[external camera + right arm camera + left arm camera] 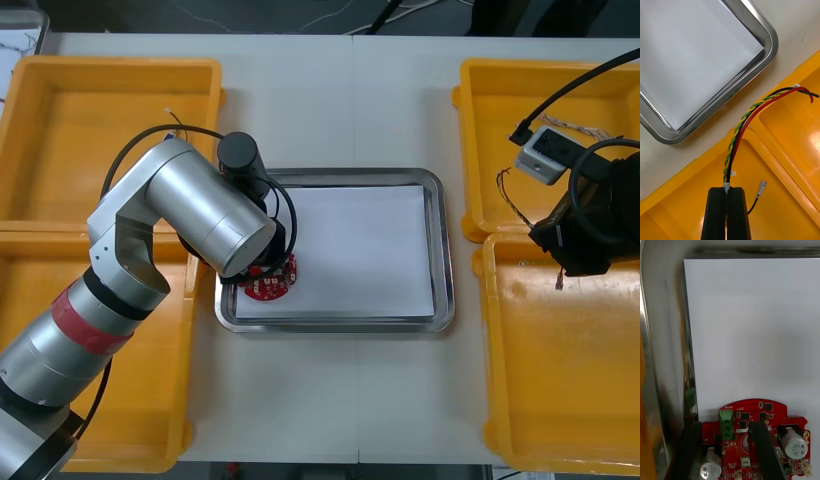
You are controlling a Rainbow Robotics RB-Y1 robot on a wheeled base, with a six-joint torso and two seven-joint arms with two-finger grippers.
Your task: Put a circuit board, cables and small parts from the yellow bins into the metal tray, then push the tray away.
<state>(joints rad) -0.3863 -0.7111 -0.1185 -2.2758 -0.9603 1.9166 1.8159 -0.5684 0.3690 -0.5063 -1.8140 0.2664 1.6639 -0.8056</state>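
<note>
**Board sits in the tray corner, cable comes next**

Low in the frame, the left gripper (pixel 724 427) is part open over the red board (pixel 763 416) at the lower left corner of the tray (pixel 437 250). At the right edge, the right gripper (pixel 729 189) is squeezed thin on a cable (pixel 738 135) over the bins (pixel 560 380). The tray lies to its left, so I think the cable must go that way

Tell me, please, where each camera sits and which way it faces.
Front view: above the arms, looking steeply down at the table; both arms show.
Left wrist view: on the left wrist, facing the metal tray; left gripper part open over the circuit board.
Right wrist view: on the right wrist, facing a yellow bin; right gripper shut on a cable.
All three share that tray.
</note>
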